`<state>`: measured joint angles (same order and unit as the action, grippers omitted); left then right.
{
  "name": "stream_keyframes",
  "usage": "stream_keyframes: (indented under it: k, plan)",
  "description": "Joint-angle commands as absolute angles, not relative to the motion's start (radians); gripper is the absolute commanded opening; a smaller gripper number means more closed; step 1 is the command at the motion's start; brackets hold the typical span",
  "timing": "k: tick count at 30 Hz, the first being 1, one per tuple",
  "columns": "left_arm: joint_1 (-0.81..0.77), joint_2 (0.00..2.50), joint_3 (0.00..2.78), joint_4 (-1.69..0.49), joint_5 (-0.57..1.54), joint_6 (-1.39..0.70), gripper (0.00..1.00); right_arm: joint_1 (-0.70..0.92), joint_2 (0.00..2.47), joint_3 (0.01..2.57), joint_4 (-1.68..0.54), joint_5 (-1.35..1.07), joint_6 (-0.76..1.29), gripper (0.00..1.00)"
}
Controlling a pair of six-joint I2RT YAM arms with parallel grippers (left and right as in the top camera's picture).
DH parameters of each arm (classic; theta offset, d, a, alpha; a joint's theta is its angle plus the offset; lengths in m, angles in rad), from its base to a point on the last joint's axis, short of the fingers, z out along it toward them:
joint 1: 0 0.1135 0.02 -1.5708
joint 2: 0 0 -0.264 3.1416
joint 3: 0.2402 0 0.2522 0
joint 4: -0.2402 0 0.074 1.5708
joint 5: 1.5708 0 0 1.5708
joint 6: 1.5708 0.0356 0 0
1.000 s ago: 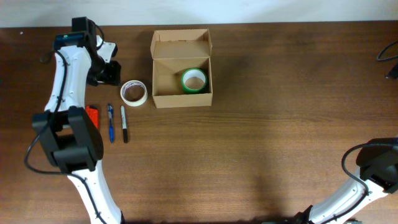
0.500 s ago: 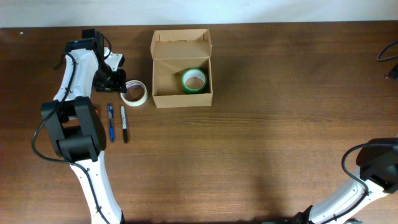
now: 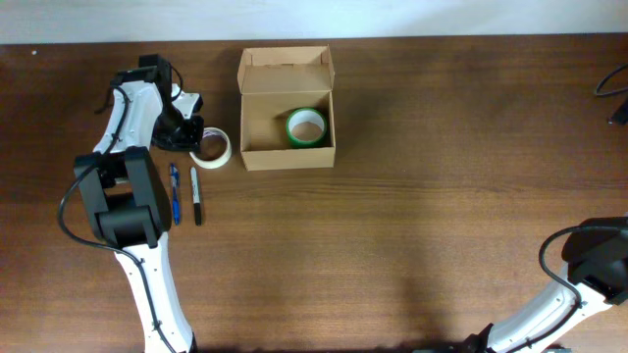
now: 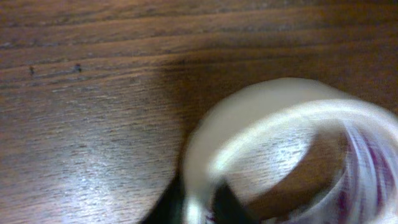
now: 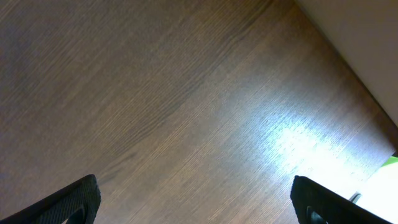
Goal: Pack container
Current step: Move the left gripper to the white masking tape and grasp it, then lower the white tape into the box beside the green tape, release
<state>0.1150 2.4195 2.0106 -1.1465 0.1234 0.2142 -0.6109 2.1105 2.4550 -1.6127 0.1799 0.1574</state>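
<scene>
Left end effector (image 3: 188,134) touches one white tape roll (image 3: 211,147); whether it grips cannot be told. Right end effector (image 5: 196,202) is spread wide. One open cardboard box (image 3: 287,157) mid-worktop (image 3: 442,196) holds one green tape roll (image 3: 305,126). One blue pen (image 3: 175,191) lies beside one black marker (image 3: 196,194).

The left gripper (image 3: 192,137) comes down and slightly to the right and now sits at the left rim of the white tape roll (image 3: 211,147). In the wrist view its dark fingers (image 4: 165,208) stand on either side of the roll's wall. The left arm shifts rightward with it, so the small red item beside the blue pen (image 3: 176,193), plain a second ago, no longer shows from overhead.
</scene>
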Motion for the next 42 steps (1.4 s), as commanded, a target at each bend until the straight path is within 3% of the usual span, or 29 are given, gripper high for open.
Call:
stream_keyframes:
  k: [1,10,20,24,32,42]
  plan:
    - [0.111,2.448,2.012,-1.145,0.135,0.221,0.02,-0.609,2.1,2.454,-1.611,0.192,0.157,0.99]
    - [0.098,2.436,2.209,-1.256,0.135,0.221,0.02,-0.609,2.1,2.454,-1.611,0.192,0.157,0.99]
    - [0.002,2.421,2.97,-1.456,0.135,0.293,0.0,-0.609,2.1,2.454,-1.611,0.192,0.157,0.99]
    - [-0.084,2.417,3.125,-1.489,0.181,0.375,0.01,-0.609,2.1,2.454,-1.611,0.192,0.157,0.99]
    - [-0.247,2.414,2.999,-1.571,0.255,0.555,0.02,-0.609,2.1,2.454,-1.611,0.192,0.157,0.99]
    - [-0.331,2.414,2.594,-1.412,0.117,0.553,0.02,-0.609,2.1,2.454,-1.611,0.192,0.157,0.99]
